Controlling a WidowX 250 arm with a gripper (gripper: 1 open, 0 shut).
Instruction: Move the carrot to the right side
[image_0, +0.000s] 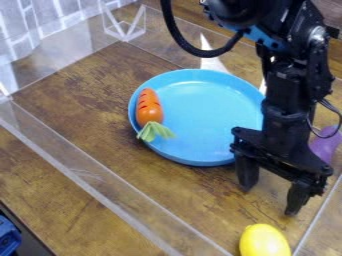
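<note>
The small orange carrot (150, 107) with dark stripes and a pale green top lies on the left rim of the blue plate (214, 125), green end toward the front. My gripper (275, 196) stands open and pointing down over the wood to the right of the plate's front edge, well apart from the carrot, with nothing between its fingers.
A yellow lemon (265, 242) lies at the bottom right, just in front of the gripper. A purple eggplant (326, 147) is partly hidden behind the arm at the right edge. Clear plastic walls (80, 165) line the left and front of the wooden table.
</note>
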